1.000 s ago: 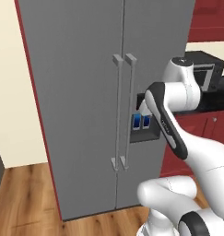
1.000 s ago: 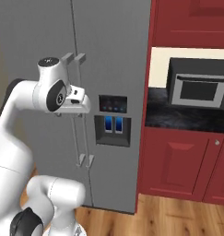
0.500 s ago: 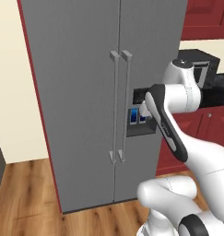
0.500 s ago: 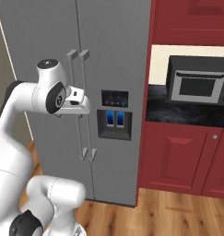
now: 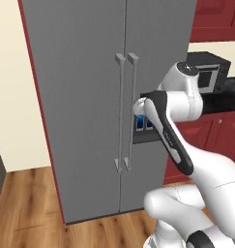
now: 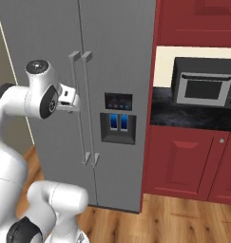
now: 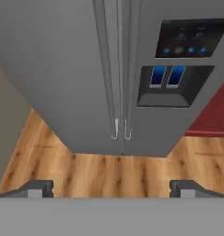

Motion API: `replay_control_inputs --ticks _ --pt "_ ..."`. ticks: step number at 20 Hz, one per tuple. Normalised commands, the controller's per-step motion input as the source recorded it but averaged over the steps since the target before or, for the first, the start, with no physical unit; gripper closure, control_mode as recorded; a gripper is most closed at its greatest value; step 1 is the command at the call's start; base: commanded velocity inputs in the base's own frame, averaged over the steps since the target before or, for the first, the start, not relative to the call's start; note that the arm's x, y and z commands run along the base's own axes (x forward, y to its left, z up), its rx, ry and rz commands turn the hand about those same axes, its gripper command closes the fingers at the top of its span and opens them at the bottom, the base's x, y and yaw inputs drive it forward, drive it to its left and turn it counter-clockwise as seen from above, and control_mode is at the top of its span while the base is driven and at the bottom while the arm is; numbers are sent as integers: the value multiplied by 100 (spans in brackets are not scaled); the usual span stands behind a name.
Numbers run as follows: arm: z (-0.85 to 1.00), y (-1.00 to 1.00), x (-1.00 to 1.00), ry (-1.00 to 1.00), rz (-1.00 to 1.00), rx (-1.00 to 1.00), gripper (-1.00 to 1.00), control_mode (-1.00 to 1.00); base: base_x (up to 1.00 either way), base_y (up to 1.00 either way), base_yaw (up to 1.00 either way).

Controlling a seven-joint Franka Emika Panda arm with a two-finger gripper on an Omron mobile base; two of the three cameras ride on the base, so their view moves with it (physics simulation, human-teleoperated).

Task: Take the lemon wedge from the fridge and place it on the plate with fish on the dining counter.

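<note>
wood floor (image 7: 109,173) below closed fridge (image 5: 99,97); gripper (image 7: 111,188) released, empty, facing door handles (image 7: 118,69).

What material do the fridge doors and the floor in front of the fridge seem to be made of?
The fridge doors look like brushed metal or grey painted steel: flat matte grey with a soft sheen, matching bar handles. The floor looks like varnished wood: orange-brown planks with visible grain and seams.

You have one fridge (image 6: 88,71) with two closed doors, two vertical bar handles (image 6: 83,109) at centre frame, one dispenser panel (image 6: 119,118) carrying two blue lights, plus one oven (image 6: 205,83) at right.
</note>
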Motion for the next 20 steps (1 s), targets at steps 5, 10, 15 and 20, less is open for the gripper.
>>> replay_control_inputs --ticks 5,10,15,20 --pt "4 36 65 -17 -3 3 -100 -100 0 0 0" --pt "0 15 88 3 -3 0 -100 -100 0 0 0" --pt "-7 12 84 1 -2 0 -100 -100 0 0 0" --pt "-32 0 67 0 0 0 -100 -100 0 0 0"
